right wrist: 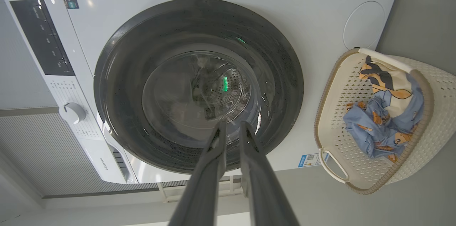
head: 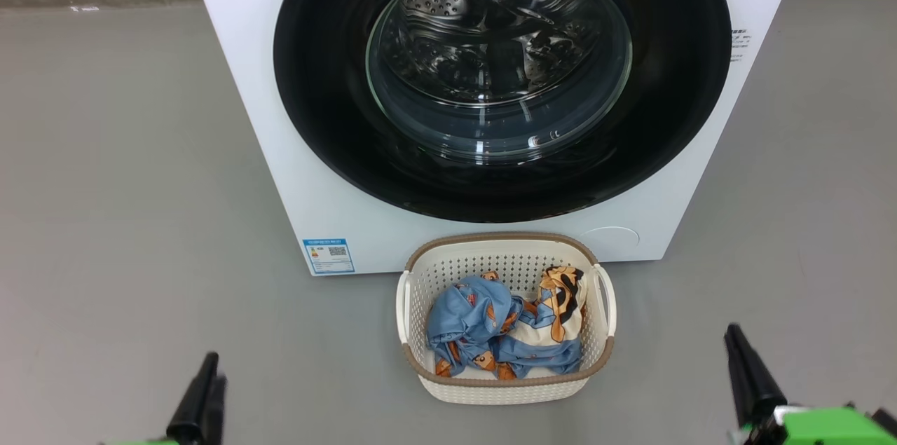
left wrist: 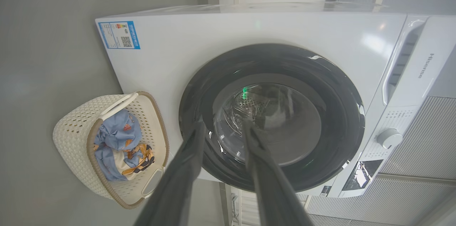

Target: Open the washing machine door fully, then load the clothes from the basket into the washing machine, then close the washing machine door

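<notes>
The white washing machine (head: 238, 80) stands ahead with its door (head: 322, 94) shut, black rim and clear glass bowl flush against the front. On the floor just before it sits the cream basket (head: 504, 389), holding the light blue and cream clothes (head: 490, 326). My left gripper (head: 207, 389) hovers low at the left, well short of the basket; in the left wrist view its fingers (left wrist: 223, 128) stand apart and empty, pointing at the door (left wrist: 320, 87). My right gripper (head: 746, 371) is low at the right; its fingers (right wrist: 233, 128) show a narrow gap with nothing between.
Grey floor lies open on both sides of the machine. A blue label sticker (head: 328, 256) is at the machine's lower left corner and a round service flap (head: 611, 237) at the lower right. The control knob (left wrist: 389, 137) sits on the top panel.
</notes>
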Controlling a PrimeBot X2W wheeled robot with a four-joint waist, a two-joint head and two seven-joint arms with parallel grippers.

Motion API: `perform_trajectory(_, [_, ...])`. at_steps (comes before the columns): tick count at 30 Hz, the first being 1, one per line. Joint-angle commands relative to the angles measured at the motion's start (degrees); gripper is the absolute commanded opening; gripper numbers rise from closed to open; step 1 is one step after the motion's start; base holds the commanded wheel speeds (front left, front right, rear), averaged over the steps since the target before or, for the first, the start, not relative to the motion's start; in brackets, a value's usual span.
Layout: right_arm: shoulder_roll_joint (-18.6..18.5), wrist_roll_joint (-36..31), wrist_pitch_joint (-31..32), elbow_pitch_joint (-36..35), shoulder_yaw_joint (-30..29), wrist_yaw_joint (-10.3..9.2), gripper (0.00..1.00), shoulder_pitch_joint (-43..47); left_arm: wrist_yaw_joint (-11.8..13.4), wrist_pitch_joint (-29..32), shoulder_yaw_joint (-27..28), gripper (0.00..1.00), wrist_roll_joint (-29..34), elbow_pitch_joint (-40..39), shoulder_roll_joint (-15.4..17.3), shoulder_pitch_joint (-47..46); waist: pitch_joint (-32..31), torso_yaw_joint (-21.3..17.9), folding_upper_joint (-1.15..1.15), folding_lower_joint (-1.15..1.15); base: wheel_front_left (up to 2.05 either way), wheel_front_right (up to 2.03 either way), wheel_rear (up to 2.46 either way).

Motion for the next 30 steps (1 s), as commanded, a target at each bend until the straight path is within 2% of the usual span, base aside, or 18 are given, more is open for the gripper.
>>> perform_trajectory(1, [-0.01, 0.01, -0.02, -0.03, 0.03, 0.0, 1.0, -0.01, 0.0, -0.04, -0.01, 1.0, 0.01, -0.04, 0.01, -0.02, 0.0, 0.0, 0.0, 0.0, 0.0, 0.0, 0.0])
perform_trajectory(8, [0.11, 0.1, -0.87, 0.08, 0.86, 0.0, 1.0, 0.42, -0.01, -1.11, -0.74, 1.0, 0.4, -0.49, -0.13, 0.38, -0.1, 0.07, 0.0, 0.13, 0.0, 0.0, 0.0])
perform_trajectory(15, [-0.34, -1.05, -2.11, 0.04, 2.01, 0.01, 1.0, 0.23, -0.02, -2.29, -1.15, 1.0, 2.22, -1.34, -0.03, 0.39, 0.0, 0.11, 0.0, 0.0, 0.0, 0.0, 0.0])
perform_trajectory(30, [-2.41, -6.93, -4.76, 0.26, 5.34, 0.02, 1.0, -0.7, -0.04, -4.82, -1.97, 1.0, 12.28, -2.59, 0.19, 0.32, -0.05, 0.11, 0.0, 0.0, 0.0, 0.0, 0.0])
